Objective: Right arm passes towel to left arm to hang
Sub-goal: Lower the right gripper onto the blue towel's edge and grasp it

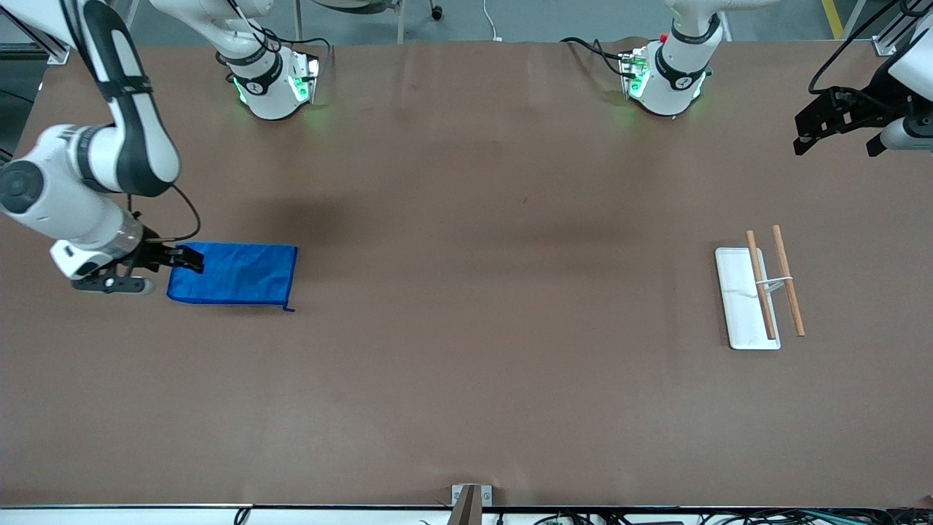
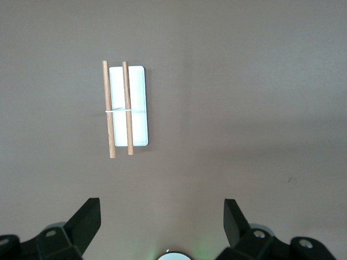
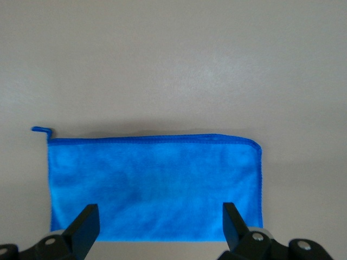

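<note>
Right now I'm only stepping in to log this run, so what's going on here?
The right arm's gripper is low over one end of the blue towel, jaws open and not yet gripping. The towel lies flat on the table toward the right arm's end. The left arm's gripper waits, open and empty, up over its own end of the table. Below it stands a small rack with two wooden rails on a white base, nothing hung on it yet.

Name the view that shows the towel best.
The right wrist view: the towel is in its lower middle, flat, hem and thread tail clear. The front view shows it small, partly under the right pincer. The left wrist view misses it.
</note>
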Robot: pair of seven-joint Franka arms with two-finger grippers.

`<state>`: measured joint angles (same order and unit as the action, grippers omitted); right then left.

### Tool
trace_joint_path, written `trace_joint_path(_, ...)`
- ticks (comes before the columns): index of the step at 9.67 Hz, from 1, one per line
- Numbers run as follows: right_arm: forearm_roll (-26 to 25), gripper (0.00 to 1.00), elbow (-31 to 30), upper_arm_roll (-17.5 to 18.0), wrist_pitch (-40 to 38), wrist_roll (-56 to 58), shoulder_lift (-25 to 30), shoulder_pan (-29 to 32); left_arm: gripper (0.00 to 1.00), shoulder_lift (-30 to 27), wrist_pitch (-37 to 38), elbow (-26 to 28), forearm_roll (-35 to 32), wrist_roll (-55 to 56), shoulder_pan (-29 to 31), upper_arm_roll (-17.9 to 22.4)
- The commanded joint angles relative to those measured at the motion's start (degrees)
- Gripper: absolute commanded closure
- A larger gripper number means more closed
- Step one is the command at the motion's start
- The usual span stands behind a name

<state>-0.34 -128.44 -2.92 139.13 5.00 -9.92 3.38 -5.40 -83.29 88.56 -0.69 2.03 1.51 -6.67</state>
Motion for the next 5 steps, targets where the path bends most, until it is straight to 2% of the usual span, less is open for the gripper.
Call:
trace_joint_path(1,-0.5,0.00,-3.9,0.0,8.9,5.4,-3.5,1.9,0.00,0.9,1.1,0.4,0.5,-1.0,0.2,-0.1)
trace_joint_path(3,-0.5,0.00,-6.8,0.0,17.3,5.6,-7.3,2.1,0.00,0.9,1.1,0.4,0.6,-1.1,0.2,-0.1)
trace_joint_path(5,-0.5,0.02,-7.0,0.0,19.1,5.5,-9.2,2.0,0.00,0.9,1.2,0.5,0.6,-1.1,0.2,-0.1)
